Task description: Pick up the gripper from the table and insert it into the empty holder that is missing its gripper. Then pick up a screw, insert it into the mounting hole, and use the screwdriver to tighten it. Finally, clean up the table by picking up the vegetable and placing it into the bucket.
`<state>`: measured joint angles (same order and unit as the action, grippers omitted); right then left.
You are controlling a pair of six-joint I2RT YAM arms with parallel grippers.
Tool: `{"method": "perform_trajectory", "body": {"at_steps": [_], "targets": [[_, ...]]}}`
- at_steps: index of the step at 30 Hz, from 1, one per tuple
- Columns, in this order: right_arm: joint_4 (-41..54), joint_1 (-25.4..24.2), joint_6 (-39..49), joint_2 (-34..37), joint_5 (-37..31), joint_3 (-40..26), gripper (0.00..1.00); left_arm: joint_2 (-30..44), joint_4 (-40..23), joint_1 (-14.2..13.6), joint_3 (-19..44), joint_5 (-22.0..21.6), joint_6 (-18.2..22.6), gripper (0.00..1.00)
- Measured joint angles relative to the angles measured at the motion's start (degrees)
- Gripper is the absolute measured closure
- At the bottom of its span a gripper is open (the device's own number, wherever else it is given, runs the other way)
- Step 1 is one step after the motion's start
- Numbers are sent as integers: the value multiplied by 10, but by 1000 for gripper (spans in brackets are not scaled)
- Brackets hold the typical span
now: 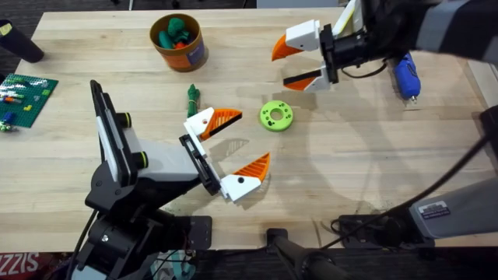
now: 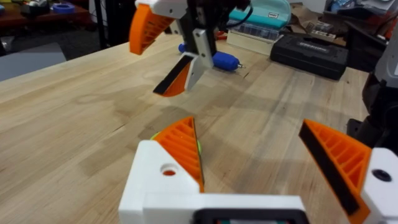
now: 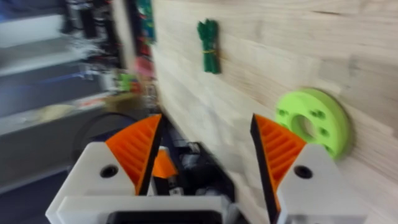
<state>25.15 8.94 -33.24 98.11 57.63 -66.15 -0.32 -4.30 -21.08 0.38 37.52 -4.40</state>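
On the pale plank-wood table [image 1: 327, 155], the left gripper [image 1: 231, 155] stands spread wide and empty, white bases carrying ribbed orange wedges. The right gripper [image 1: 298, 64], likewise released, hovers near the blue-handled screwdriver [image 1: 405, 75]. The slim dark-green vegetable [image 1: 192, 99] lies between the round orange bucket [image 1: 178, 43] and the left gripper. A lime disc [image 1: 277, 116] with holes sits just beside. Black cases crowd the room behind.

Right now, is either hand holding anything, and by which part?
Nothing is held. The left hand and the right hand are both open and empty above the table.
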Motion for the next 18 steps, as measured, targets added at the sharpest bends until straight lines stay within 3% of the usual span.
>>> {"method": "perform_trajectory", "body": {"at_steps": [18], "targets": [[134, -9, 71, -4, 24, -12, 172, 3, 7, 0, 1, 0, -2, 23]]}}
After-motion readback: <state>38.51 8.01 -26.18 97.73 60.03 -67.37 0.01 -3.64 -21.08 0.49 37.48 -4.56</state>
